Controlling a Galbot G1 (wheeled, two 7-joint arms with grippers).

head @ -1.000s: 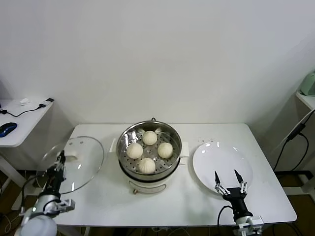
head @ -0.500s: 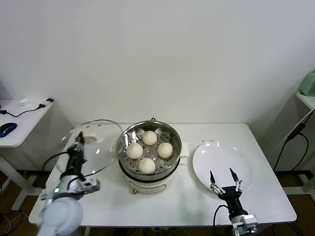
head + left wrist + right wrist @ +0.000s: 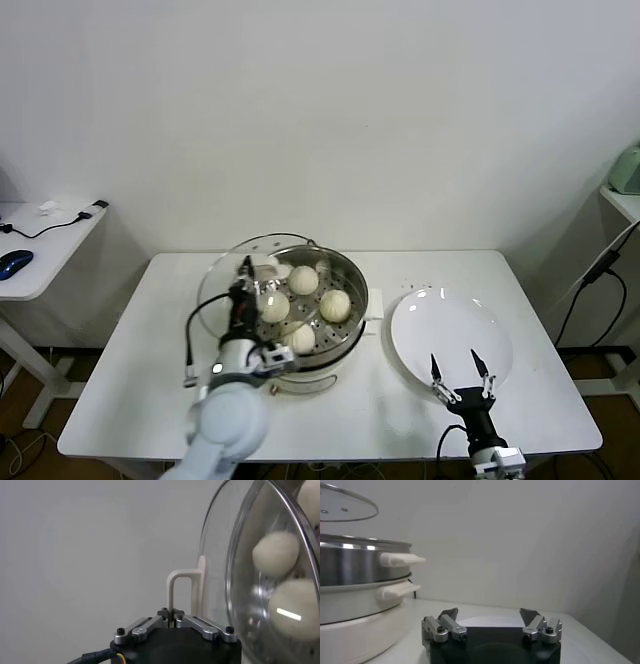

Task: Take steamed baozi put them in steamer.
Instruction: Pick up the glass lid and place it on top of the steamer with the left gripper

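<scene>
Glass lid (image 3: pixel 252 290) clamped in left end effector (image 3: pixel 243 272) above steamer (image 3: pixel 330 330).

The left gripper (image 3: pixel 243 283) is raised above the table's middle, left of centre, its arm reaching up from the front edge. Its fingers (image 3: pixel 150 626) are closed on the lid handle (image 3: pixel 181 587). The right gripper (image 3: pixel 461 374) rests low near the front right corner, fingers spread, holding nothing.

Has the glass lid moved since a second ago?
Yes. The left gripper, shut on the glass lid handle, carried it rightward from the table's left end until it partly covers the steamer.
</scene>
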